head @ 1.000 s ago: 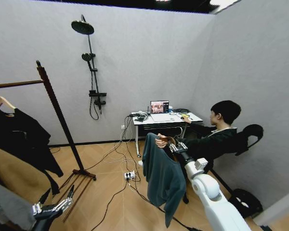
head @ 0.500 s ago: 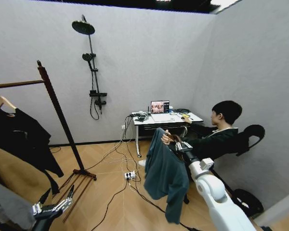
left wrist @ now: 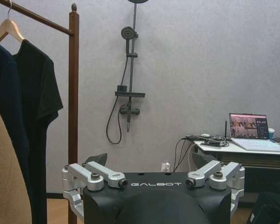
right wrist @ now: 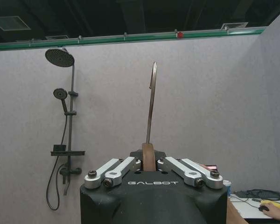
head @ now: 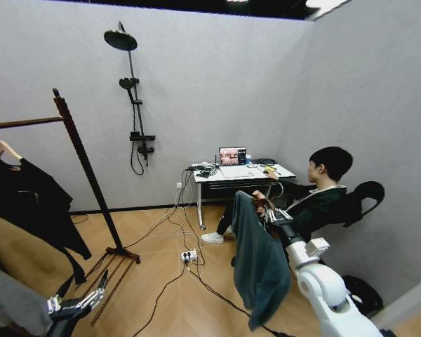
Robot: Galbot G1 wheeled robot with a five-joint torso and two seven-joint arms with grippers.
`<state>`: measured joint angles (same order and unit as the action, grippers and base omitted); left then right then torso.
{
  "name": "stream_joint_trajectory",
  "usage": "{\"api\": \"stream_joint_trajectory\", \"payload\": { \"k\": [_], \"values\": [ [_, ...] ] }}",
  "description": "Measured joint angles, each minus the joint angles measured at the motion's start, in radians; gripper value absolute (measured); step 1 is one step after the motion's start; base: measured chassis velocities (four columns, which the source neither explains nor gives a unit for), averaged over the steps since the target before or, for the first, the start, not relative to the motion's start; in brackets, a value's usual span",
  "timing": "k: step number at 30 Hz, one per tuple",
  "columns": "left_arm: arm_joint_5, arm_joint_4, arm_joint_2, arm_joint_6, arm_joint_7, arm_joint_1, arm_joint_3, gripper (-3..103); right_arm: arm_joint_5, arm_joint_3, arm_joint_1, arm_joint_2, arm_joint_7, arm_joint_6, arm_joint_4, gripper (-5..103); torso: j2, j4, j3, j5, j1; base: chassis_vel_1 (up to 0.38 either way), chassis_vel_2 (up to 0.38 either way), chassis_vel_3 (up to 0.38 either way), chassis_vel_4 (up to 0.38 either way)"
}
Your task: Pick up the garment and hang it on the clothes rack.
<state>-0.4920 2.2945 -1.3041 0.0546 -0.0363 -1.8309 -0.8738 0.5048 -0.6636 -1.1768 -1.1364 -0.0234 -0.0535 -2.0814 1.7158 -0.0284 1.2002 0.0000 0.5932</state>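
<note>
The garment (head: 260, 265), a dark teal shirt-jacket, hangs from a wooden hanger (right wrist: 148, 160) held up at mid-right in the head view. My right gripper (head: 267, 208) is shut on the hanger's neck, and its metal hook (right wrist: 151, 102) points straight up between the fingers. At the left stands the clothes rack (head: 85, 169), dark reddish-brown wood, and its post (left wrist: 73, 88) shows again in the left wrist view. My left gripper (head: 78, 300) waits low at the bottom left, near the rack's base, open (left wrist: 149, 162) and holding nothing.
A black top (head: 35, 200) on a wooden hanger, a tan cloth (head: 17, 256) and a grey one hang on the rack. A person (head: 316, 203) sits at a desk (head: 242, 173) with a laptop just behind the garment. Cables and a power strip (head: 189, 256) lie on the floor.
My right arm has carried the garment to the right, closer to the seated person, and the cloth has swung with it. The left arm has not moved.
</note>
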Motion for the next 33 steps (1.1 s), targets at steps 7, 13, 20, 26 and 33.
{"api": "stream_joint_trajectory", "payload": {
  "k": [7,13,20,26,33],
  "values": [
    [0.0,0.0,0.0,0.0,0.0,0.0,0.0,100,0.003,-0.061,-0.039,0.015,0.01,0.053,0.005,9,0.0,0.0,0.0,0.0,0.0,0.0,0.0,0.0,0.0],
    [0.0,0.0,0.0,0.0,0.0,0.0,0.0,100,0.015,-0.108,-0.064,0.035,0.041,0.032,-0.001,9,0.0,0.0,0.0,0.0,0.0,0.0,0.0,0.0,0.0],
    [0.0,0.0,0.0,0.0,0.0,0.0,0.0,100,0.016,-0.101,-0.064,0.043,0.044,0.02,-0.012,9,0.0,0.0,0.0,0.0,0.0,0.0,0.0,0.0,0.0],
    [0.0,0.0,0.0,0.0,0.0,0.0,0.0,100,0.015,-0.089,-0.065,0.032,0.03,0.023,-0.01,9,0.0,0.0002,0.0,0.0,0.0,-0.089,0.078,0.098,-0.092],
    [0.0,0.0,0.0,0.0,0.0,0.0,0.0,100,0.015,-0.084,-0.069,0.024,0.022,0.034,-0.003,9,0.0,0.0001,0.0,-0.0001,0.0,-0.153,0.135,0.151,-0.154]
  ]
}}
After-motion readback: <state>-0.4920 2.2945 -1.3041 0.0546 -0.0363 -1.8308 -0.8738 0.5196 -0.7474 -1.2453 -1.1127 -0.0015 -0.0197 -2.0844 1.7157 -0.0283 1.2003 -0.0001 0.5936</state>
